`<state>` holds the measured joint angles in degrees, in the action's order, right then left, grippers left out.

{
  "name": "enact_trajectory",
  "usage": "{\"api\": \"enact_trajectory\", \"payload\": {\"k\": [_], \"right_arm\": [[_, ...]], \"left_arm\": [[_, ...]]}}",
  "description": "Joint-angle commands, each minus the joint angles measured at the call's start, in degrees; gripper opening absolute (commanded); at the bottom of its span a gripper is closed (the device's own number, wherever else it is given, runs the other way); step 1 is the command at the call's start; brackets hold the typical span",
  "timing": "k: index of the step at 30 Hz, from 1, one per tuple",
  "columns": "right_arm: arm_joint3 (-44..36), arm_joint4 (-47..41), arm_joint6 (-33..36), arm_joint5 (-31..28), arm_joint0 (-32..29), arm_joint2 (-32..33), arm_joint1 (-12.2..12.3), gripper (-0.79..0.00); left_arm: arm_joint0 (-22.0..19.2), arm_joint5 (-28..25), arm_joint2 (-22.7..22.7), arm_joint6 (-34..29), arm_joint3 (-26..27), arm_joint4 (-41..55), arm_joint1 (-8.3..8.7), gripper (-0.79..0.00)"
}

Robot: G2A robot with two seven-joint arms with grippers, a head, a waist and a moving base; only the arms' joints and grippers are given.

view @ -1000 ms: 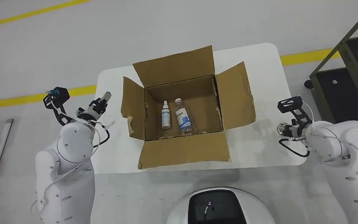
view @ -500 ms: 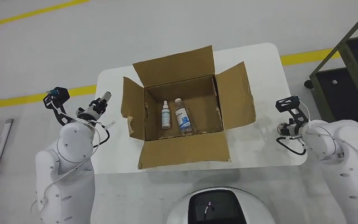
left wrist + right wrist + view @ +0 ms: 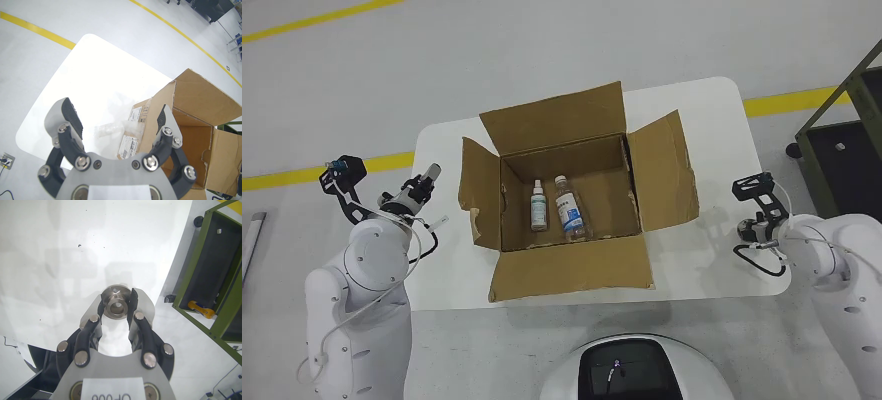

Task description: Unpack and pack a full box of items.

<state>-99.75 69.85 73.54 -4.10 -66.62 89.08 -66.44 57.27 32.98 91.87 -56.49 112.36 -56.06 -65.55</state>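
Box point(image 3: 572, 270), two bottles point(image 3: 538, 205) inside, green cart point(image 3: 842, 160) nearby

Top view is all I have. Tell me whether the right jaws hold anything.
Observer: Not yet. The right gripper has its jaws part open around a metal flanged ring.
Operator: Report the left one.
Observer: The left gripper is empty, with its jaws wide open.
Operator: Check the table next to the box.
Observer: A clear plastic packet lies on the table, right beside the outer wall of the box.
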Motion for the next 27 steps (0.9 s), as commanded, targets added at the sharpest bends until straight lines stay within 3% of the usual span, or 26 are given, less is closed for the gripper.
{"api": "enact_trajectory", "payload": {"k": [1,11,14,16,19,27], "right_arm": [[0.3,0.0,-0.1,-0.1,0.0,-0.2,0.0,-0.48],[1.1,-0.3,-0.3,-0.2,0.8,-0.9,0.3,-0.526],[1.3,-0.3,-0.2,-0.1,0.9,-1.2,0.3,-0.662],[1.3,-0.4,-0.2,0.0,1.0,-1.3,0.3,-0.68],[0.9,-0.4,-0.1,0.2,0.9,-1.4,0.4,-0.782],[-0.1,-1.9,-0.6,1.1,0.6,-0.9,0.6,-0.785]], "left_arm": [[0.0,0.0,0.0,0.0,0.0,0.0,0.0,0.0],[0.0,0.0,0.0,0.0,0.0,0.0,0.0,0.0],[0.0,0.0,0.0,0.0,0.0,0.0,0.0,0.0],[0.0,0.0,0.0,0.0,0.0,0.0,0.0,0.0],[0.0,0.0,0.0,0.0,0.0,0.0,0.0,0.0],[0.0,0.0,0.0,0.0,0.0,0.0,0.0,0.0]]}}
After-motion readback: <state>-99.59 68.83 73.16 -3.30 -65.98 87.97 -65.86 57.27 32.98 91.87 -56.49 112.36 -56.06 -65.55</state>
